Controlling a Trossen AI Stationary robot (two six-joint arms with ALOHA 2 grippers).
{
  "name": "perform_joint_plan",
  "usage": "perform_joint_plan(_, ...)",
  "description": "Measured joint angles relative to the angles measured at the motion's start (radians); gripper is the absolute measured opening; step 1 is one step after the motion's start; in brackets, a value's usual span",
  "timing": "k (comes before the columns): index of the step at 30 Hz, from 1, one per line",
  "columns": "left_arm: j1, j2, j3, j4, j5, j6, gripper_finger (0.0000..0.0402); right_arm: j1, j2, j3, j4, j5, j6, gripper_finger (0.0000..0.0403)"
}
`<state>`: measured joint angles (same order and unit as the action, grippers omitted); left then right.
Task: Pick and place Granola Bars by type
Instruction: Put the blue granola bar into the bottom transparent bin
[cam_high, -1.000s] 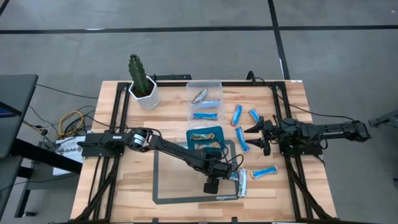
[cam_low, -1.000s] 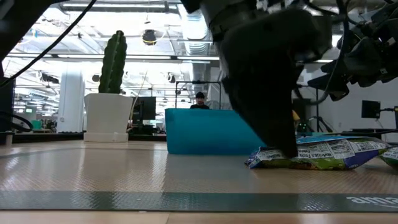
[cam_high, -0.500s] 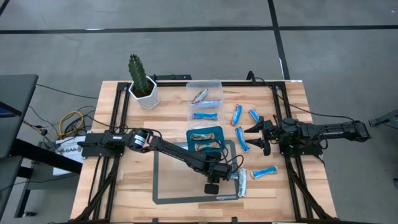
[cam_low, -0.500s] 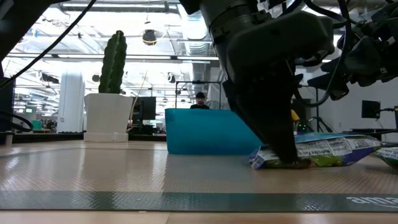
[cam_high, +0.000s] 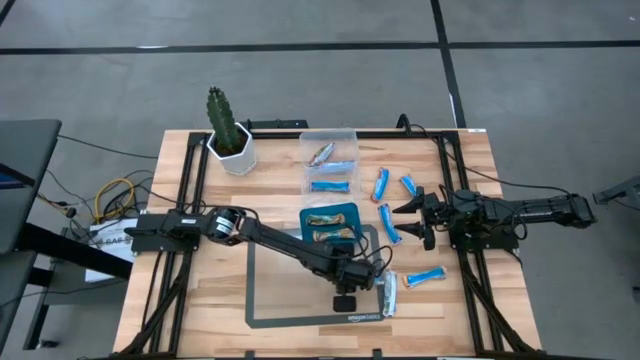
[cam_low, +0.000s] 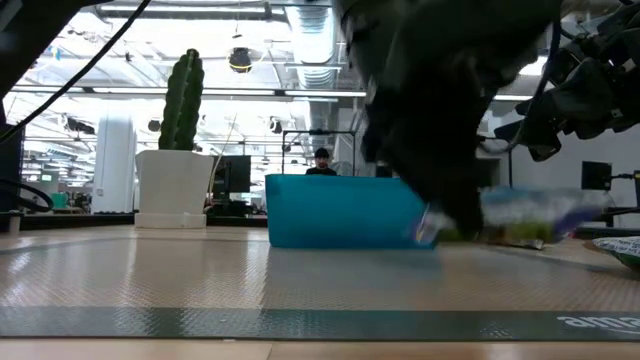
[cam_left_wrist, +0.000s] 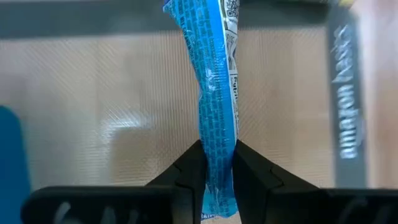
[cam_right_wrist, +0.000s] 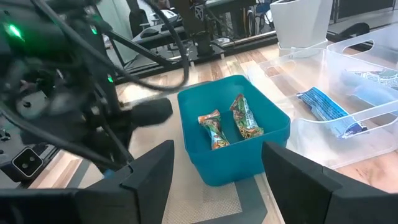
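**Left gripper pinches a bar just in front of the tray**

The left gripper (cam_left_wrist: 216, 180) is closed on a bar (cam_left_wrist: 214, 93), a blue-and-white wrapper squeezed between the two fingers (cam_left_wrist: 186, 177). In the wrist view the bar runs straight out ahead of the fingertips, so the grip sits at one end and most of the length hangs free beyond it. In the high view the gripper (cam_high: 345, 298) lies on the near side of the tray (cam_high: 331, 224), over the grey mat (cam_high: 270, 290), and the bar (cam_high: 389, 294) stretches off to its right.

The step in hand looks like the lift. The low view shows the bar (cam_low: 520, 215) blurred and apparently just clear of the mat, level with the tray's wall (cam_low: 330, 210). An end grip on a soft wrapper is likely to let the bar droop or swing, so a slow, straight rise would suit, high enough to clear the tray's rim before any sideways travel. The tray holds two multicoloured bars (cam_right_wrist: 227, 127); blue ones lie in the clear bin (cam_high: 330, 160) beyond the tray, so that bin seems the likely home for this one.

The right gripper (cam_high: 415, 215) waits to the right of the tray with its fingers spread wide and nothing between them. Loose blue bars (cam_high: 392, 205) lie near it.
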<state>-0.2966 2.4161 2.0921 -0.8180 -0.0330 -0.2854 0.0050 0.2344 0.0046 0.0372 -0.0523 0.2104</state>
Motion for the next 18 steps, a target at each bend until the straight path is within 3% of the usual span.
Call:
perform_joint_plan(10, 0.007, -0.005, 0.266, -0.289, -0.126, -0.03, 0.0059, 0.0, 0.0, 0.0, 0.0, 0.0, 0.0, 0.0235)
perform_joint_plan(18, 0.081, -0.179, 0.219, -0.42, -0.217, -0.064, 0.0059, 0.0, 0.0, 0.0, -0.003, 0.0, 0.0, 0.0235)
